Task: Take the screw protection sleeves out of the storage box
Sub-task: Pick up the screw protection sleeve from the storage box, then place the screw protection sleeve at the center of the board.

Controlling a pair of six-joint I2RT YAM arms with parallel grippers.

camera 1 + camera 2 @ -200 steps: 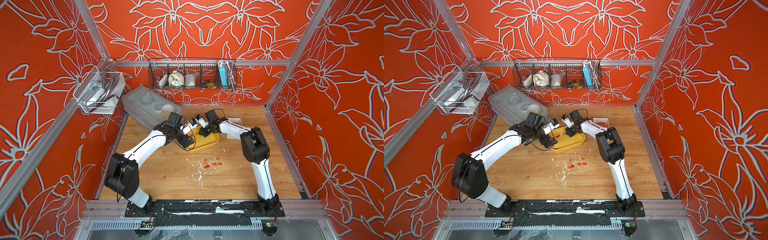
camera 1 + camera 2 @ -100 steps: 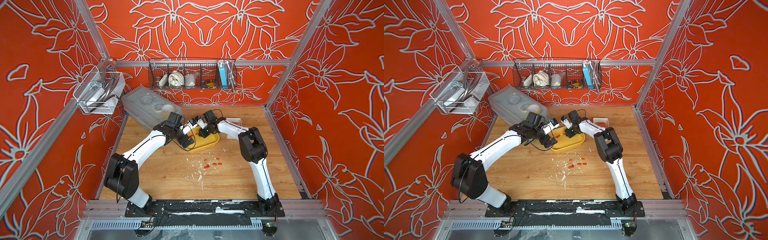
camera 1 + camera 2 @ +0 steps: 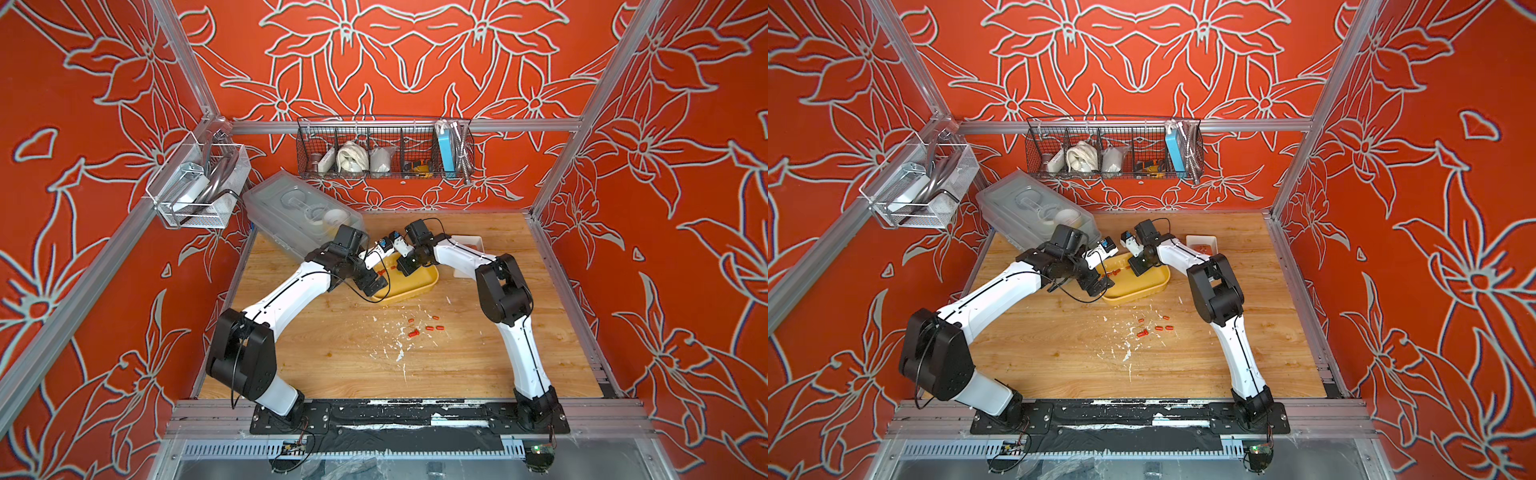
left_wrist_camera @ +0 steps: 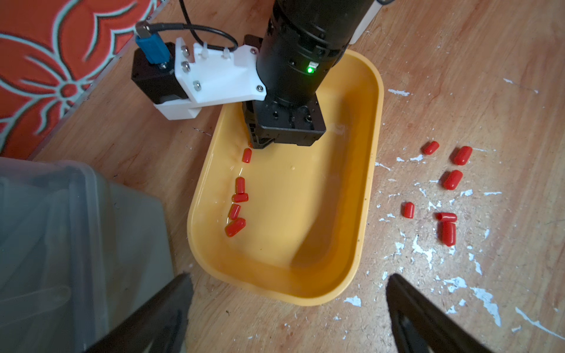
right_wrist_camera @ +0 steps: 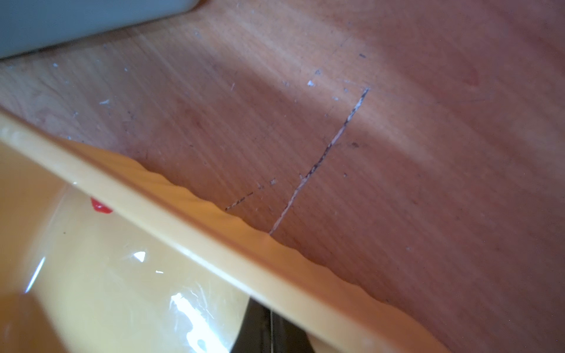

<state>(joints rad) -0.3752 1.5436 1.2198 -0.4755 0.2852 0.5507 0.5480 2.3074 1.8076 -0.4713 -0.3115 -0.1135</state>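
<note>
Five of the screw protection sleeves (image 4: 240, 198) lie in a row along one long wall inside the storage box (image 4: 365, 198). Several more lie loose on the wooden table (image 4: 458, 76), just beyond the opposite long wall. The right gripper (image 4: 257, 144) is lowered into the box at the far end of that row, its jaws pressed fully together. A speck of red shows at the tips, but whether a sleeve is pinched there cannot be told. The left gripper (image 4: 289, 276) hangs above the box's short end, jaws spread wide and empty. A clear lidded box (image 4: 61, 229) stands near the row's side.
</note>
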